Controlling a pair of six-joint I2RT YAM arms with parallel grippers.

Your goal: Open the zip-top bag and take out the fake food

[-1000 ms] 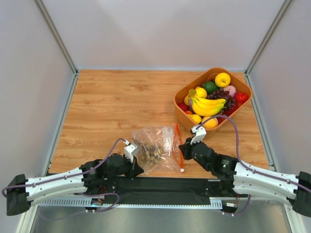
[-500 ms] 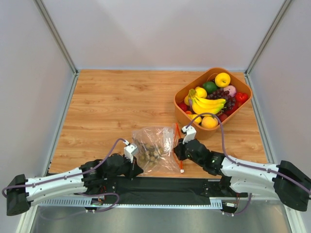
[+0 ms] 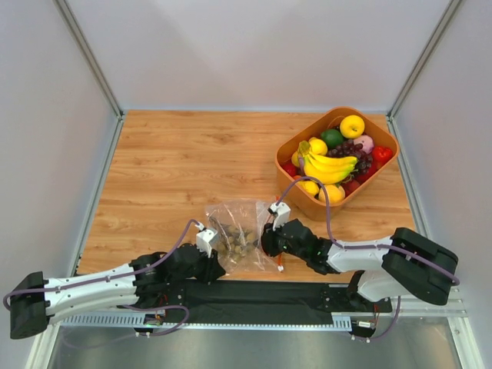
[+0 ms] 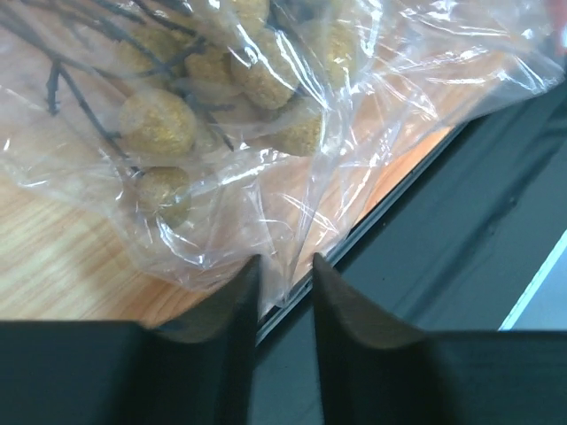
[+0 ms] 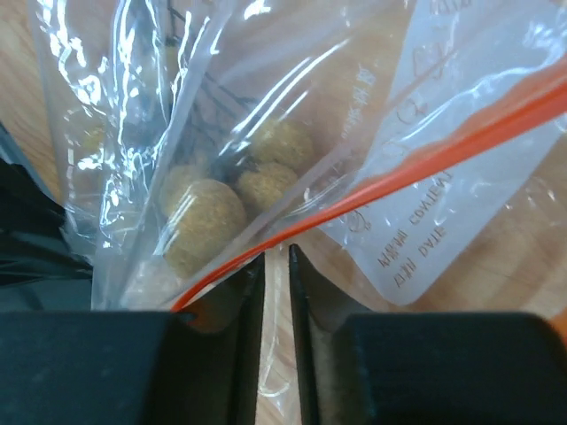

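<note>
The zip-top bag [image 3: 234, 231] lies crumpled near the table's front edge, its red-orange zip strip [image 3: 275, 242] on the right side. Inside it shows fake food, a cluster of tan-brown balls [image 3: 238, 240] on dark stems [image 4: 266, 80] [image 5: 204, 217]. My left gripper [image 3: 217, 265] [image 4: 285, 266] is open at the bag's near left corner, with a fold of film hanging between its tips. My right gripper [image 3: 265, 240] [image 5: 276, 252] is open by a narrow gap. Its tips sit just under the zip strip [image 5: 399, 168], with thin film lying in the gap.
An orange basket [image 3: 286, 154] at the back right holds a yellow banana bunch [image 3: 330, 165], dark grapes [image 3: 350, 150] and other fruit. A black mat [image 3: 254, 296] [image 4: 461, 230] runs along the near edge just below the bag. Grey walls enclose the table.
My right arm reached left, and the zip edge shifted left with it. Both grippers went from shut to open. The left arm barely moved.
</note>
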